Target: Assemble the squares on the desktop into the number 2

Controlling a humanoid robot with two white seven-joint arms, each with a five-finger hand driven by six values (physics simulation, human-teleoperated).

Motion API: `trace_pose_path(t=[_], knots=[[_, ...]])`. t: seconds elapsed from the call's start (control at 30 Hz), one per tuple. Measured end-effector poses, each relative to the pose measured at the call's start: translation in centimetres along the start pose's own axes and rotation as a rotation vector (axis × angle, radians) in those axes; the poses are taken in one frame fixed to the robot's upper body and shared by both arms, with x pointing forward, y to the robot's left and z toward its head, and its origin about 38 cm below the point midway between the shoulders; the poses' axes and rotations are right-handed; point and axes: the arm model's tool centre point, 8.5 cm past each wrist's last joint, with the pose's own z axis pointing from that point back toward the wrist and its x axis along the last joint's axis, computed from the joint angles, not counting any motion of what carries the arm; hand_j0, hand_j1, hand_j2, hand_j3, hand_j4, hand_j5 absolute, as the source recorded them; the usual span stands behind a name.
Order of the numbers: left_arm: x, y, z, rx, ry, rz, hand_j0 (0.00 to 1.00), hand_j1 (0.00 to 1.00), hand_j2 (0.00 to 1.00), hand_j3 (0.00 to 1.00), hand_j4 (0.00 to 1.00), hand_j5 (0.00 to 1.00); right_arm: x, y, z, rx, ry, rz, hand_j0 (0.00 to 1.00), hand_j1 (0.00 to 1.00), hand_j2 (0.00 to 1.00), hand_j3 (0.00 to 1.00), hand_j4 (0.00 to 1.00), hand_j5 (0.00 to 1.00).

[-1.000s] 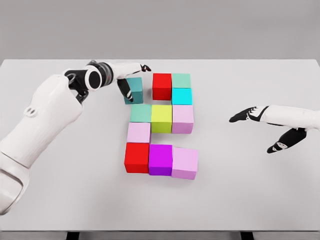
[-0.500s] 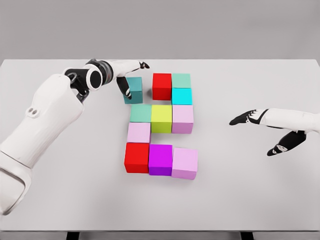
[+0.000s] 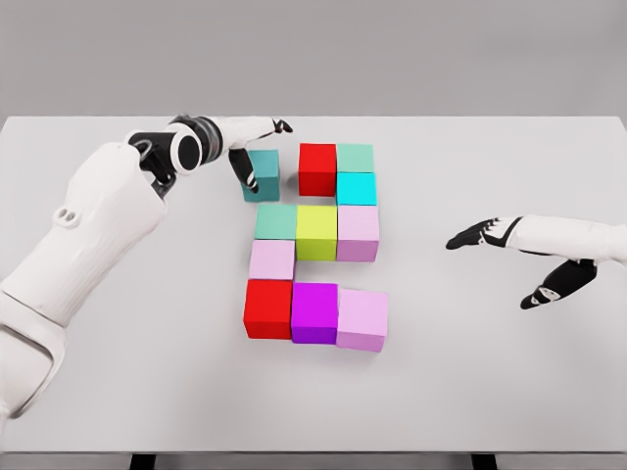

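A dark teal cube (image 3: 263, 173) stands alone, a small gap left of the red cube (image 3: 317, 168) at the top of the figure. My left hand (image 3: 253, 147) reaches over it from the left. Its thumb rests on the cube's left face, and its fingers are spread away behind. The other cubes form rows: red, sea-green (image 3: 355, 157) and cyan (image 3: 357, 188); then green (image 3: 276, 221), yellow-green (image 3: 316, 231), pink (image 3: 358, 233); a pink one (image 3: 271, 259); then red (image 3: 268, 307), magenta (image 3: 314, 311), pink (image 3: 361, 318). My right hand (image 3: 500, 262) hovers open far right.
The grey table (image 3: 490, 382) runs wide around the figure, with its front edge near the bottom of the view. My left forearm (image 3: 88, 235) crosses the table's left part. A plain grey wall stands behind.
The left hand and the dark teal cube have shifted slightly away from me. The right hand has drifted a little left and lower.
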Motion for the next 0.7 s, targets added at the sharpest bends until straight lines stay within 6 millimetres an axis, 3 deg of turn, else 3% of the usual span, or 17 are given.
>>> trace_pose_path(t=[0.7], knots=[[1.0,-0.4,0.0,0.010,-0.024,-0.003,1.00,1.00,1.00,1.00,1.00,1.00,-0.1,0.3,0.2,0.006,0.005,-0.004,1.00,1.00,1.00,1.00,1.00,1.00]])
